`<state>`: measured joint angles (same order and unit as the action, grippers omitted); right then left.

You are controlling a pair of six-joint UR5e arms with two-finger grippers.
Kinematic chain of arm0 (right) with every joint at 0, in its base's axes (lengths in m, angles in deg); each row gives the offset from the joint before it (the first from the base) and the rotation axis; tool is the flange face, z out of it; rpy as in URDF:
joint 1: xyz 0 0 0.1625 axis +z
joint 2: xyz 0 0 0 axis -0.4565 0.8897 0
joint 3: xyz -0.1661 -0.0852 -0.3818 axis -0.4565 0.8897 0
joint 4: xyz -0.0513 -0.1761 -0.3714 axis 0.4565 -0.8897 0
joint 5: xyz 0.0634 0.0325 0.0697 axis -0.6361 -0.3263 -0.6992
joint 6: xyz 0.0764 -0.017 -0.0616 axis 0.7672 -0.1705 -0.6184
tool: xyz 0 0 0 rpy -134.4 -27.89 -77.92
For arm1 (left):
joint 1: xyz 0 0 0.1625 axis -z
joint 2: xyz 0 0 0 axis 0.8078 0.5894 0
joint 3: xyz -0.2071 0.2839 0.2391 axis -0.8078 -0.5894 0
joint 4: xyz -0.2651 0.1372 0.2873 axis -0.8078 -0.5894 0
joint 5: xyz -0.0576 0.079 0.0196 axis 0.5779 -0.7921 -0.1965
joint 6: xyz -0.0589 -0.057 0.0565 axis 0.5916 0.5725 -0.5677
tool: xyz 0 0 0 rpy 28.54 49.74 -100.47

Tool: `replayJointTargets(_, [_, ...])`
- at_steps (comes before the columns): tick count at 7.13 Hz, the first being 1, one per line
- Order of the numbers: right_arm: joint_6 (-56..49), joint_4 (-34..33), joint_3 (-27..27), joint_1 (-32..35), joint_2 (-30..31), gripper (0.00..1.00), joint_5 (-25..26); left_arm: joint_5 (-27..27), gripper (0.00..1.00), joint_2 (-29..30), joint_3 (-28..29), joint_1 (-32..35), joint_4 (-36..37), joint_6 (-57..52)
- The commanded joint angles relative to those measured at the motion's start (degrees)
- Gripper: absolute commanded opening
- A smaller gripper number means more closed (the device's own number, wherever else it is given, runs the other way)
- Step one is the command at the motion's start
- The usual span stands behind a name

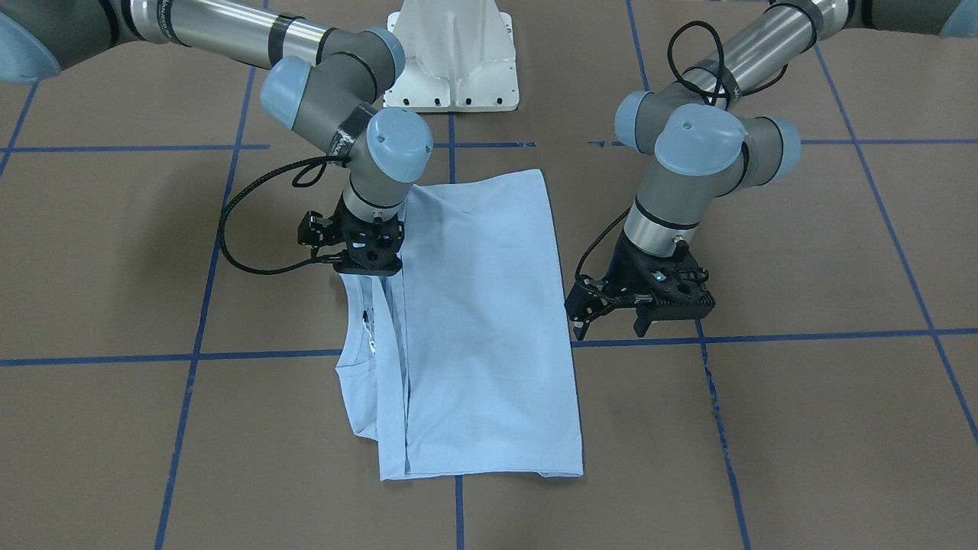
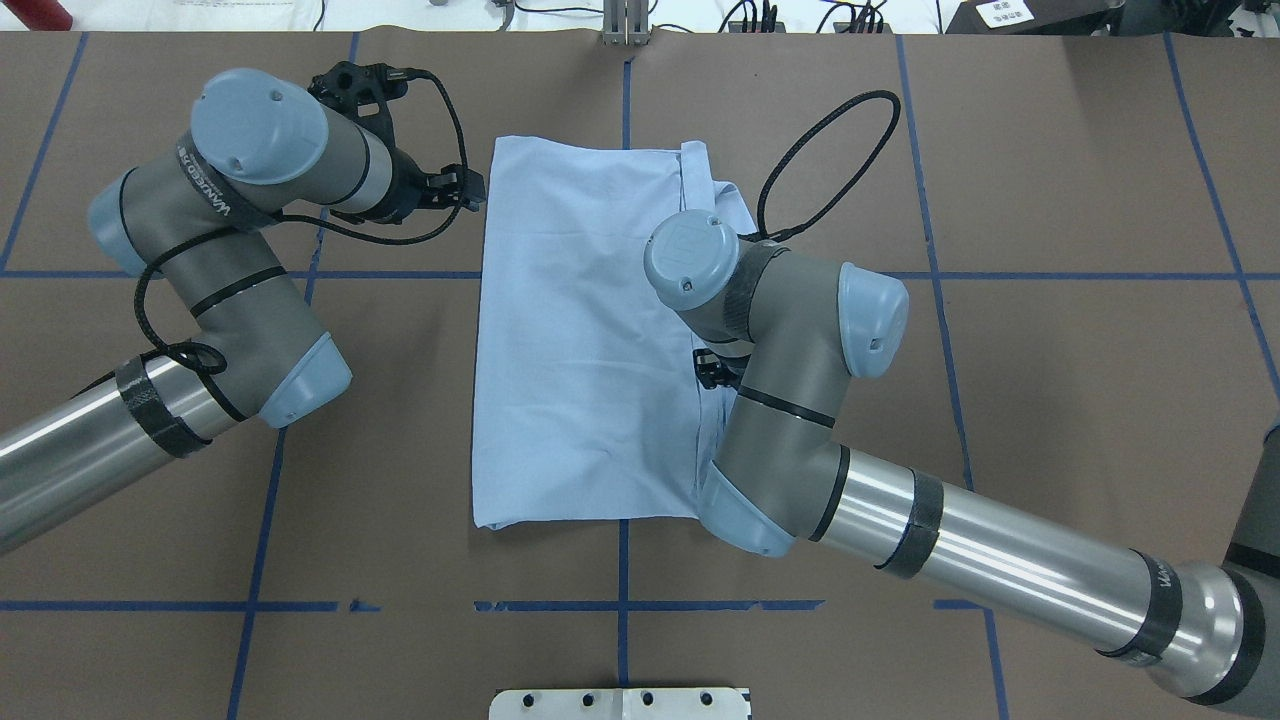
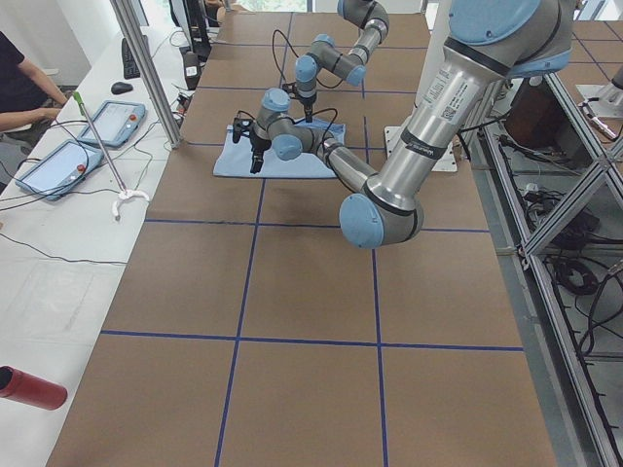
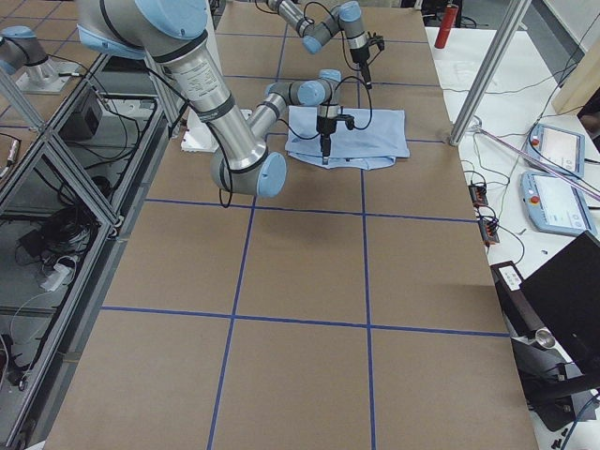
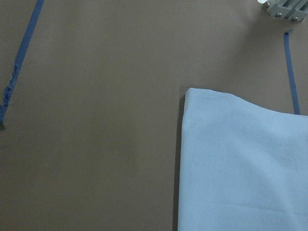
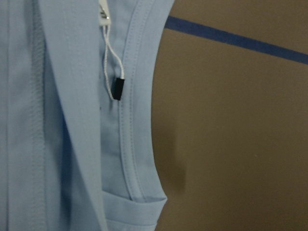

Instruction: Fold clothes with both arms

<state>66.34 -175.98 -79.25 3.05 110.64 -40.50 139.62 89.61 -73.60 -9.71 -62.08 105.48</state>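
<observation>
Two grippers, one light blue T-shirt (image 2: 580, 340), folded into a long strip in the middle of the surface (image 2: 1050, 400), its long axis running 12 to 6 in the overhead view. The right gripper (image 1: 369, 256) is the nearer, pointing down over the strip's 3 o'clock edge by the neckband, not pinching cloth, though I cannot tell whether it is spread. The left gripper (image 1: 611, 321) hangs spread and empty just off the 9 o'clock edge, so the shirt lies at 3 o'clock from it.

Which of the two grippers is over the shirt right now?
The right gripper, on the front view's left: it sits over the neck-side edge of the T-shirt. The left gripper hangs beside it, over the bare table.
</observation>
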Motion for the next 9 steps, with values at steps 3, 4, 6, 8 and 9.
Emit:
replayJointTargets(3, [-2.4,-0.4,-2.5,1.8,1.2,1.0,0.0,0.0,1.0,0.3,0.0,-0.1,0.0,-0.1])
replayJointTargets(4, [-2.7,0.0,-5.0,1.9,0.9,1.0,-0.2,0.0,1.0,0.3,0.0,-0.1,0.0,-0.2])
replayJointTargets(6, [-3.9,5.1,-4.2,2.0,-0.9,1.0,-0.1,0.0,1.0,0.0,0.0,-0.1,0.0,-0.3])
replayJointTargets(8, [-3.9,10.8,4.0,1.4,-3.6,1.0,-0.1,0.0,1.0,0.0,0.0,-0.1,0.0,-0.4])
replayJointTargets(9, [-4.0,11.0,4.9,1.3,-3.9,1.0,-0.3,0.0,1.0,-0.2,0.0,-0.1,0.0,-0.4])
